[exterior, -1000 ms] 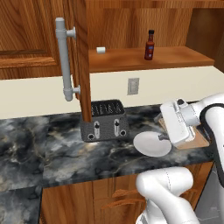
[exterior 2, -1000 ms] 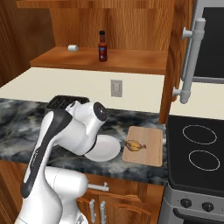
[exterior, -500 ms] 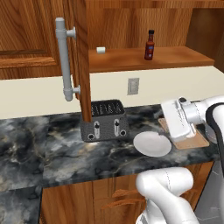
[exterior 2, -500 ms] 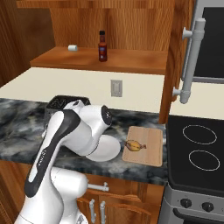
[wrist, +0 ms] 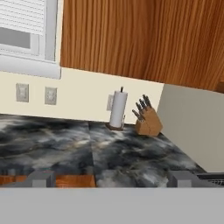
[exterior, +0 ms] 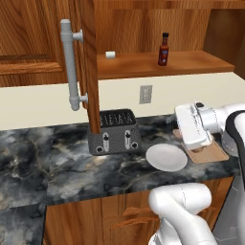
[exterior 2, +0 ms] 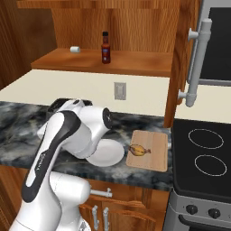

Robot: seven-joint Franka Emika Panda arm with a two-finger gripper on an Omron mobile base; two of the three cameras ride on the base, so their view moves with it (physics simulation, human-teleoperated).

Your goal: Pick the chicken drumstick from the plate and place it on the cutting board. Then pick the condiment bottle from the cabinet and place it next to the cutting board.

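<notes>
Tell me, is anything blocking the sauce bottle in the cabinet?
Nothing visible does. The condiment bottle stands alone at the front of the cabinet shelf, the door swung open; a small white cylinder sits well off to one side.

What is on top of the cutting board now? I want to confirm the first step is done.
The chicken drumstick lies on the cutting board; the plate beside it looks bare, though the arm covers part.

Dark marbled countertop [exterior: 57, 167] carries toaster [exterior: 114, 131], white plate [exterior 2: 108, 153] and cutting board [exterior 2: 151, 151]; plate just beside board. Cabinet shelf [exterior 2: 81, 61] carries condiment bottle [exterior 2: 105, 48] and small white cylinder [exterior 2: 75, 49], apart.
</notes>
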